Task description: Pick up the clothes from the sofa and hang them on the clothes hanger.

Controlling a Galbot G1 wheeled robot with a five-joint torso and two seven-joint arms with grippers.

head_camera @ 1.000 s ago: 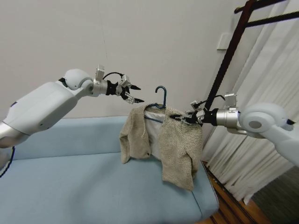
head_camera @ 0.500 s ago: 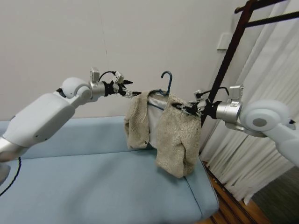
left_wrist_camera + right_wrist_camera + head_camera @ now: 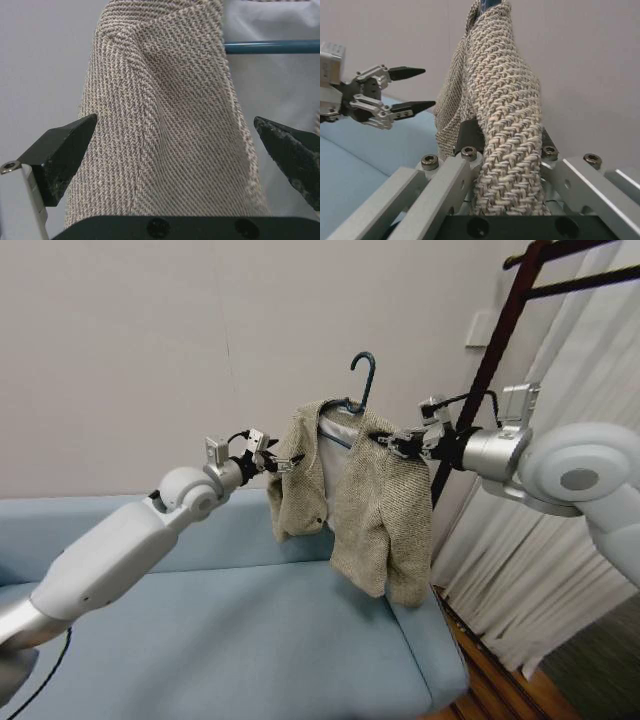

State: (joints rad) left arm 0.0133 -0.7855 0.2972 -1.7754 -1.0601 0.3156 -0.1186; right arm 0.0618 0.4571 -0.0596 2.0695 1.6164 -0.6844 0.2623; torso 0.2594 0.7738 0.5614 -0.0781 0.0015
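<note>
A beige knitted cardigan [image 3: 375, 500] hangs on a blue hanger [image 3: 362, 375] in the air above the sofa's right end. My right gripper [image 3: 400, 445] is shut on the cardigan's right shoulder and holds it up; the right wrist view shows the knit [image 3: 507, 115] clamped between the fingers [image 3: 469, 136]. On the other side, my left gripper [image 3: 285, 462] is open at the cardigan's left shoulder. In the left wrist view the fabric [image 3: 165, 125] lies between the two spread fingertips [image 3: 65, 150], with the hanger's bar [image 3: 270, 47] beside it.
A dark brown clothes rack [image 3: 498, 335] stands at the right, just behind my right gripper. Pale curtains [image 3: 540, 580] hang beyond it. The light blue sofa [image 3: 230, 640] stretches below both arms against a plain wall.
My right gripper has lifted the cardigan and hanger higher. The left gripper has dropped lower and moved in to the cardigan's left shoulder.
</note>
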